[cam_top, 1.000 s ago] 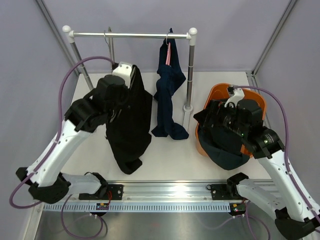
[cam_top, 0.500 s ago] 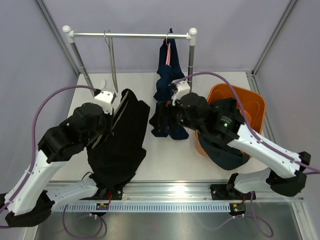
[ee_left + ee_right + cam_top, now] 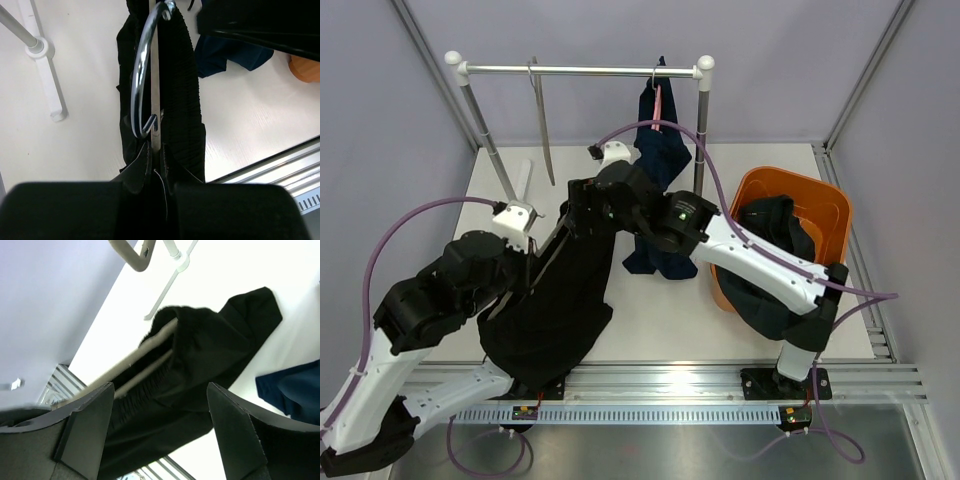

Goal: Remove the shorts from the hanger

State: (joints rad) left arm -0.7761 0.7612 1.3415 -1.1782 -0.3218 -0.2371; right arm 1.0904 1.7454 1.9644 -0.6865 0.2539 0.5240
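Elbow bent, the left arm rises from its base at the near edge of the white table [image 3: 660, 312] and angles its forearm toward the rack. The left pincer [image 3: 156, 161] is closed tight on the neck of a pale hanger [image 3: 134, 90] with a chrome wire hook. The hook curls up straight ahead of its fingertips. The black shorts [image 3: 550, 310], limp cloth with a ribbed elastic waistband, are draped over this hanger. Their waistband bunches on either side of the pincer and the legs trail down onto the table below it.

The right arm stretches from its base long and low across the table to the left, its wrist turned down over the upper end of the same garment. The right pincer [image 3: 159, 390] is spread wide, with nothing gripped. The waistband of the black shorts and the hanger's pale bars lie just beyond the gap between its fingers. Whether the fingers touch the cloth cannot be told.

Just to the right of the right pincer, the navy shorts [image 3: 658, 170] hang from a pink hanger [image 3: 657, 108] on the metal rack [image 3: 580, 71]. Farther right of it, the dark teal shorts [image 3: 770, 290] spill over the rim of an orange plastic basket [image 3: 825, 195].
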